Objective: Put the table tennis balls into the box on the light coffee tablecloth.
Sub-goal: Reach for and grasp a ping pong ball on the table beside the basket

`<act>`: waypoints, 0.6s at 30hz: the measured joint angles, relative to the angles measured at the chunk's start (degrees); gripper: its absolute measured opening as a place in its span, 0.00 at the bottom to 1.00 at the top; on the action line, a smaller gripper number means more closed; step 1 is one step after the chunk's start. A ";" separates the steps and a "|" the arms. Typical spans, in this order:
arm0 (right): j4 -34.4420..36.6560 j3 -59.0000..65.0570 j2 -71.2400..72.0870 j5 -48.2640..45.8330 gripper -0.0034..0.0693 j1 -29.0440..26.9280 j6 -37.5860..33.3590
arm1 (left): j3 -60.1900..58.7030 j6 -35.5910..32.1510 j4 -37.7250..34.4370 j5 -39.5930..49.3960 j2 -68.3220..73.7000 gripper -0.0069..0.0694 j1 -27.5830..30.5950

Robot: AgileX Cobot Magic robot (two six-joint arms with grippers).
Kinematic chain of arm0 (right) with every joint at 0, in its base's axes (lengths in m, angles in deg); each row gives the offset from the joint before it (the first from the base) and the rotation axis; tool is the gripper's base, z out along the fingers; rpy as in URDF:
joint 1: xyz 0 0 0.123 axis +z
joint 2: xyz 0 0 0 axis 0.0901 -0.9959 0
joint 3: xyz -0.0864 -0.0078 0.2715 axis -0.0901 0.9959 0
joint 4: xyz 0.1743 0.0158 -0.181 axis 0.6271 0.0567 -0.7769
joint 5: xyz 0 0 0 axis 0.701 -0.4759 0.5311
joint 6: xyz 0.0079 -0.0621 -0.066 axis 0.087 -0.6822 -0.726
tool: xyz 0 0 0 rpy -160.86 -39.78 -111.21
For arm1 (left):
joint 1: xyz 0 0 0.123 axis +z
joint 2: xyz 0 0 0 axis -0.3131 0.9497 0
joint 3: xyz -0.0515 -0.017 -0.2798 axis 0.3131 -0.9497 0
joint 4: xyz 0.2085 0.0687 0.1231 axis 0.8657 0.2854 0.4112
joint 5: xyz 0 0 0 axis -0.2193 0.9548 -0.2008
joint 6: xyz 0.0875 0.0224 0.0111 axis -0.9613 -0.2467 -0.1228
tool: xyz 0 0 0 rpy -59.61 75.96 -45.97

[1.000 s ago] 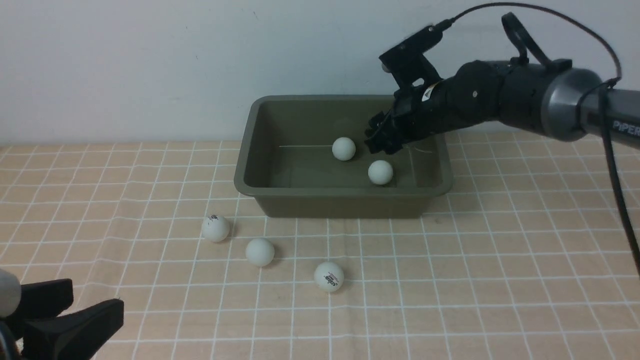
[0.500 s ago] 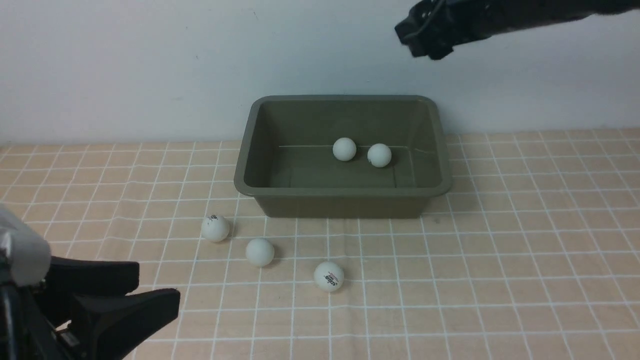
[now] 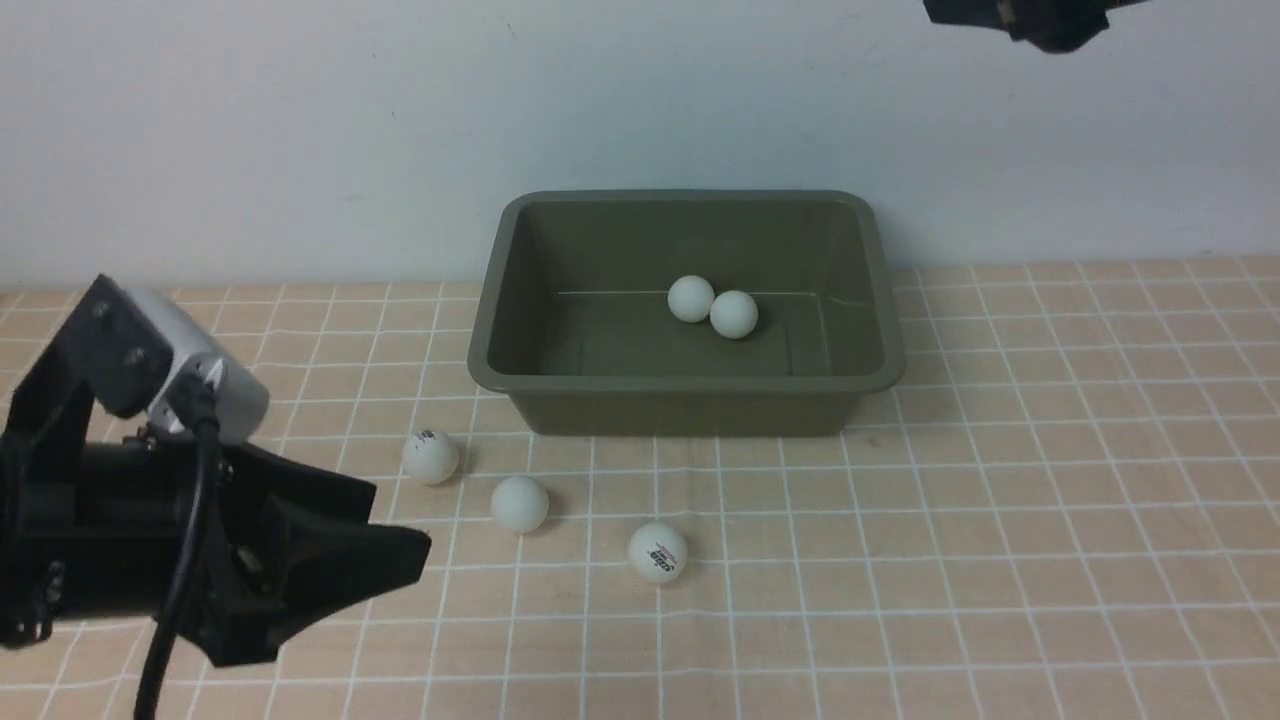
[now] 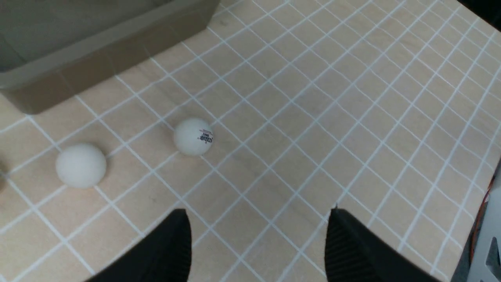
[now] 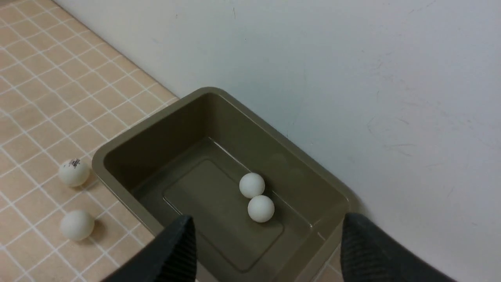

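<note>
Three table tennis balls point(image 3: 519, 503) out, two in the box point(image 3: 690, 381).
The three lie on the light coffee tablecloth point(image 3: 1000, 500) before the box, just ahead of my left claw point(image 4: 258, 219), spread and empty; two touch inside, well below my right claw point(image 5: 269, 220), likewise released.

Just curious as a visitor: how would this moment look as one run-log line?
box: two balls inside, touching | cloth: three balls | left pincer: open, empty | right pincer: open, empty, above box

From my console this reads as a robot lab bench: bare white wall point(image 3: 300, 120) across the upper frame, checked cloth point(image 3: 1050, 500) below, cabled black arm point(image 3: 90, 540) lower left.
</note>
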 joint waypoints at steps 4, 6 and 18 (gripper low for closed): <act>0.19 0.00 -0.05 -0.14 0.67 0.00 0.00 | 4.85 3.45 1.59 -0.98 2.89 0.60 -1.14; 0.40 0.00 -0.05 -0.14 0.67 0.00 0.00 | 8.04 7.57 4.31 -2.49 4.37 0.60 -1.98; 1.18 0.00 -0.05 -0.01 0.67 0.00 -0.12 | 16.50 15.44 18.99 -5.28 10.26 0.60 -14.83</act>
